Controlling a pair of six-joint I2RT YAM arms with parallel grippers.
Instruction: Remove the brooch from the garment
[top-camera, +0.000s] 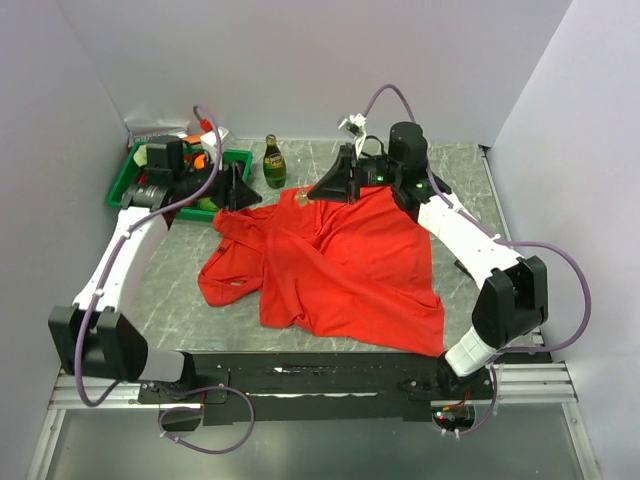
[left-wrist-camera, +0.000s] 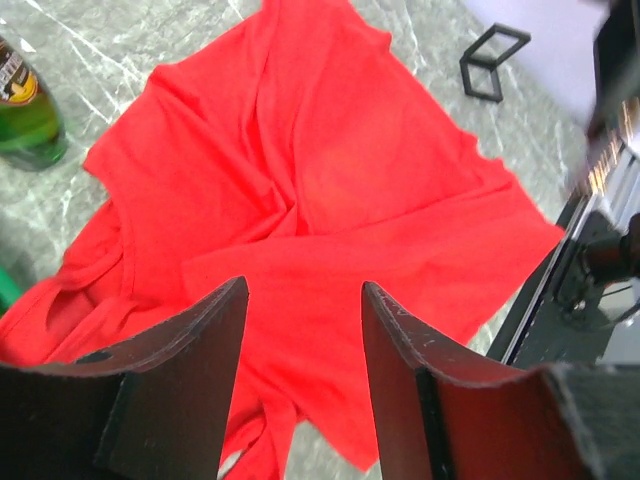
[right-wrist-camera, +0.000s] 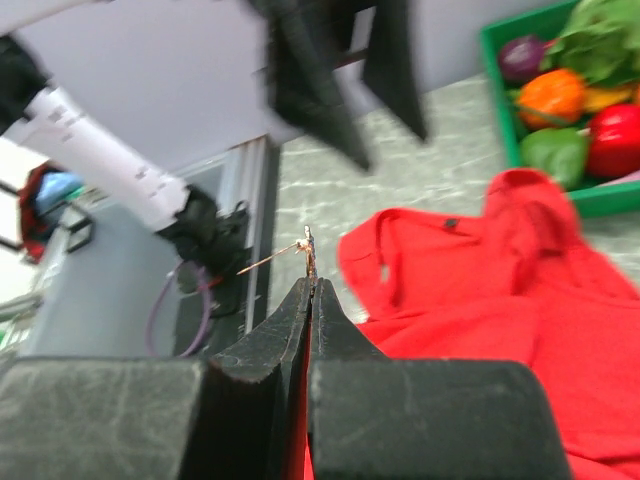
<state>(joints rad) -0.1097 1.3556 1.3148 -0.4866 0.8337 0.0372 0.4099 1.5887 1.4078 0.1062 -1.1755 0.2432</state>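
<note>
My right fingers (right-wrist-camera: 290, 335) are pressed together on the brooch (right-wrist-camera: 309, 250), whose thin gold pin stands up from their tips, beside the garment (top-camera: 340, 265) and apparently clear of its cloth. It is tiny, light, stiff and likely slippery, so I judge a firm pinch low on its body is safest. The garment is soft and limp, rumpled on the desk (top-camera: 180, 310). My left fingers (left-wrist-camera: 200, 340) hang about half apart above the red cloth, holding nothing. The right wrist view shows the brooch best; from above it is just a small gold thing at my right fingertips.
</note>
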